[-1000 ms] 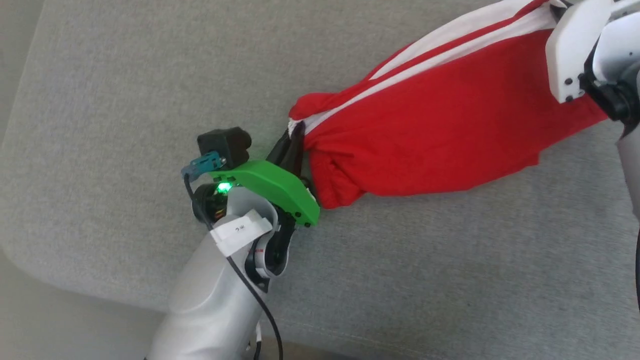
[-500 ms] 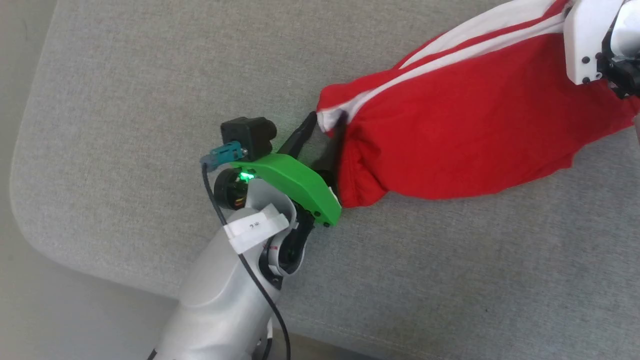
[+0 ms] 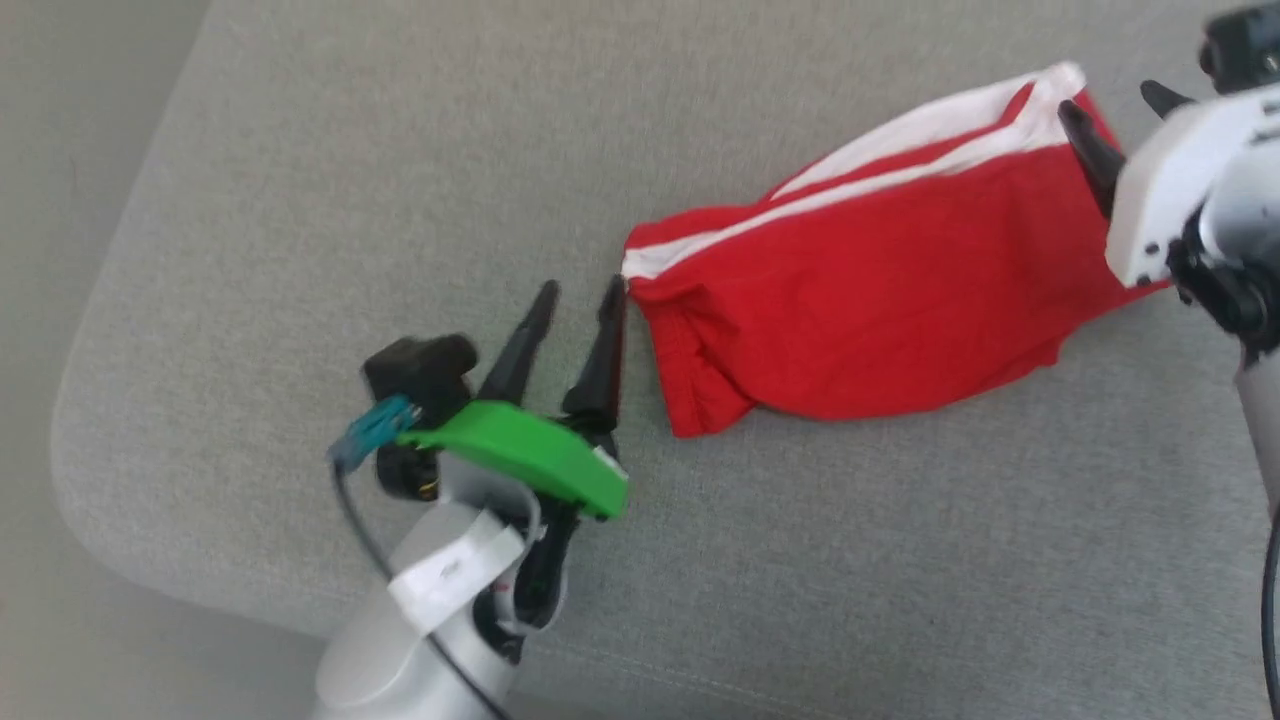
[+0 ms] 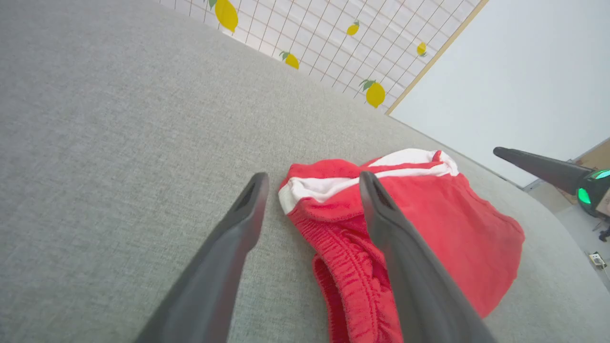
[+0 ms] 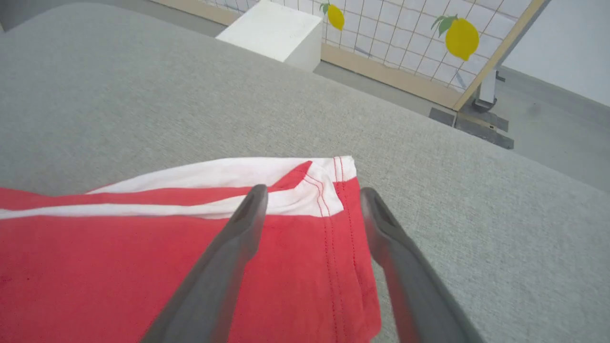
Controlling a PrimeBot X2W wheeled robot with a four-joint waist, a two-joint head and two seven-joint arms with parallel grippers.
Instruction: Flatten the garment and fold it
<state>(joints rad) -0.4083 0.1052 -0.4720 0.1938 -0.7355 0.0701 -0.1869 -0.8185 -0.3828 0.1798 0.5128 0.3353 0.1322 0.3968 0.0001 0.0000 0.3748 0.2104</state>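
1. Where the left gripper (image 3: 580, 300) hovers on its two long dark fingers, the jaws stand spread and hold nothing. The white-banded end of the bright red soft fabric garment (image 3: 880, 300) lies just past its fingertips, showing between them in the left wrist view.
2. The right gripper (image 3: 1115, 100) is likewise spread and empty, its fingers straddling the garment's opposite, white-trimmed corner; whether they touch it I cannot tell.
3. Between the two grippers the garment lies stretched out and loosely rumpled on the grey woven cushion (image 3: 300, 200).
4. Beyond the right gripper's tips stand a white box (image 5: 276, 31) and a lemon-printed grid panel (image 5: 405, 38).
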